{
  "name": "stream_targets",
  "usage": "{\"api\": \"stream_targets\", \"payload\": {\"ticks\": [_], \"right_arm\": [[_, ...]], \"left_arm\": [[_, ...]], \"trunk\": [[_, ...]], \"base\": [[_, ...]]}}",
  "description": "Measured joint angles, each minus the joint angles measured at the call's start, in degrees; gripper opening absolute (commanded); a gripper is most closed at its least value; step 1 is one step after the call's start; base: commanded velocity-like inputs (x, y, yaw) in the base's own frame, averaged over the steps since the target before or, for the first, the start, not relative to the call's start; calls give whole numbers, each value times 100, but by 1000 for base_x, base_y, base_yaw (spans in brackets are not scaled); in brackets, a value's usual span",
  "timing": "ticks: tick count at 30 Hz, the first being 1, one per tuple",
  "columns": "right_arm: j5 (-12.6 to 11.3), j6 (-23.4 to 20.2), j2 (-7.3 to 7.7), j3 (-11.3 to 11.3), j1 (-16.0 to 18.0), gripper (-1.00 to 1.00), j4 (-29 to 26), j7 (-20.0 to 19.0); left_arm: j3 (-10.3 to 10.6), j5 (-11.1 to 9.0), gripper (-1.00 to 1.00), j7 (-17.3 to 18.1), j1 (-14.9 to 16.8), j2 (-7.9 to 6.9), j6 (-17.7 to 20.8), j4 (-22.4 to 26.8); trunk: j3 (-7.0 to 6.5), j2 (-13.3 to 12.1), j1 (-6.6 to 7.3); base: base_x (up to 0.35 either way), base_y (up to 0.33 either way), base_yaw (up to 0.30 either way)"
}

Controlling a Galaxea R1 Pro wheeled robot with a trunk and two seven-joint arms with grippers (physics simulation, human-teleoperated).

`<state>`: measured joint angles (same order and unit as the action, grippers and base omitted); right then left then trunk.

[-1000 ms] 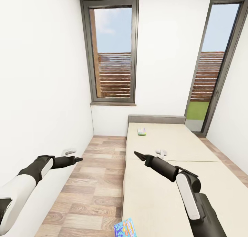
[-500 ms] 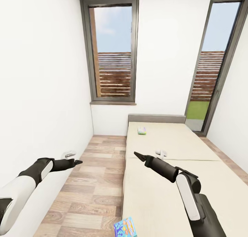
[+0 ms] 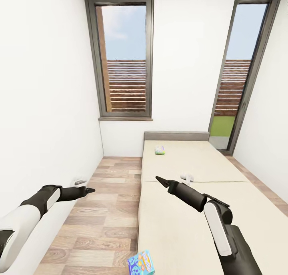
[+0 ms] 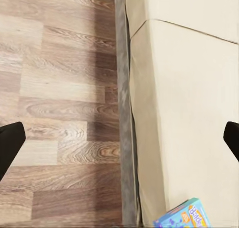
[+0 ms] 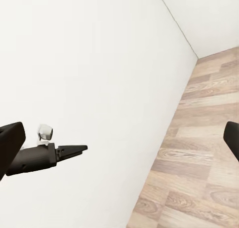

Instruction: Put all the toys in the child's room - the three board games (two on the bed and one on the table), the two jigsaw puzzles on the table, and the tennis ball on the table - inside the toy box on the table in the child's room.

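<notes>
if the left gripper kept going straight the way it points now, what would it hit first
Judging by the left wrist view, the left gripper aims down at the line where the wood floor meets the bed. It would probably meet the bed's grey side edge first; depth is unclear, so it could be the floor beside it.

a: which things are cut off or unclear?

b: in the head view, the blue board game (image 3: 141,263) at the near corner of the bed (image 3: 224,235) is cropped by the lower edge, and its print is too blurred to read. the left wrist view also crops it at a corner. the small board game (image 3: 160,149) near the headboard is too small to read.

a: and the grippers?

b: the left gripper (image 3: 89,190) and right gripper (image 3: 159,180) look like thin dark points, too small to judge the jaws. in each wrist view dark fingertips (image 4: 9,146) show at the side edges, and the right one also shows the left gripper.

a: anything more?

b: a small white object (image 3: 187,177) lies partly hidden behind the right arm, unidentifiable.
</notes>
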<state>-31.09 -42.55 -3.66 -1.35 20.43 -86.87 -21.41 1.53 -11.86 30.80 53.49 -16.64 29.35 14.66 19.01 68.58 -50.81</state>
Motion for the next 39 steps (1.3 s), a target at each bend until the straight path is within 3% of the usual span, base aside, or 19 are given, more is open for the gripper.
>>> {"api": "stream_targets", "payload": {"ticks": [10, 20, 39], "right_arm": [[4, 8, 3, 0, 0, 100, -2, -2], [0, 12, -3, 4, 0, 100, -2, 2], [1, 12, -7, 8, 0, 100, 2, 41]], "left_arm": [[-1, -10, 100, 3, 0, -4, 1, -232], [-4, -10, 100, 13, -4, -6, -20, -768], [-4, -11, 100, 11, -8, 13, -29, -884]], "trunk": [[180, 401, -220], [359, 803, -439], [742, 1565, -857]], "base": [[0, 0, -8], [0, 0, 0], [0, 0, 0]]}}
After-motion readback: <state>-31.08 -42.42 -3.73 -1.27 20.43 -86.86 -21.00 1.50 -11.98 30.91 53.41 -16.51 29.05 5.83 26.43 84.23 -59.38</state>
